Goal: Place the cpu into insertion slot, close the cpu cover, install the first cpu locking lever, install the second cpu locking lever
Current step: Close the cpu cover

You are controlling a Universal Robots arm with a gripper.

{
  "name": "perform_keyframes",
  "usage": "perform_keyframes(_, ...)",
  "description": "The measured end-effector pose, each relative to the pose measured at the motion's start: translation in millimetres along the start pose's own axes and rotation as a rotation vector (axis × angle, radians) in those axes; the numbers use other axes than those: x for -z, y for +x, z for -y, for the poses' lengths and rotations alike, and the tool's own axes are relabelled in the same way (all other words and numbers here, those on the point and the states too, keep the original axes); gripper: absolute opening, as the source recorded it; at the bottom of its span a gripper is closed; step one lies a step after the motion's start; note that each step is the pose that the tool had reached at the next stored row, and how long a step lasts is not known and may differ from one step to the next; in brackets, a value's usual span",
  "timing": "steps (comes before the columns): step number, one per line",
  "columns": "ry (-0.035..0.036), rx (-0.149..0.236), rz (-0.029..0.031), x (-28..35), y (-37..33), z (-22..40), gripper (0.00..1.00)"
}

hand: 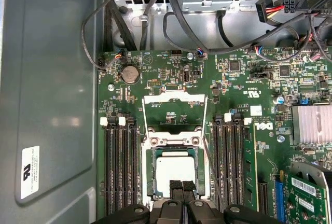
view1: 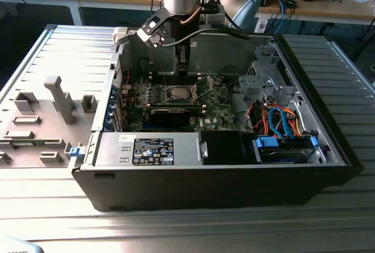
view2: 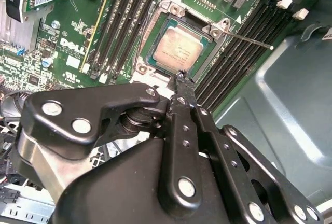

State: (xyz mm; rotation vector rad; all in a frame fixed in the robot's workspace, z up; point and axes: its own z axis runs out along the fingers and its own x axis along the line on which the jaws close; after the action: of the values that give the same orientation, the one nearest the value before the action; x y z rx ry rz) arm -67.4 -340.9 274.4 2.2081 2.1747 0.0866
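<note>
Sitting flat in its socket near the centre of the exterior view, the cpu (view1: 177,93) lies right under my fingers (hand: 177,186), which are pinched narrow with nothing between them. The cpu cover (hand: 174,111) looks swung open beyond it. I judge a downward slip could scrape the chip or bend socket pins.
</note>
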Motion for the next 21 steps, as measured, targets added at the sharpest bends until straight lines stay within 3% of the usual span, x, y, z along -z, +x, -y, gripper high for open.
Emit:
perform_keyframes(19,0.0035,0.0,-0.0008,-1.5,0.3,-21.3,0.11)
perform_keyframes(20,0.0042,-0.001,-0.0031,-1.7,0.4,-23.2,0.11)
perform_keyframes(21,0.0059,-0.001,-0.0127,-2.0,0.4,-26.8,0.11)
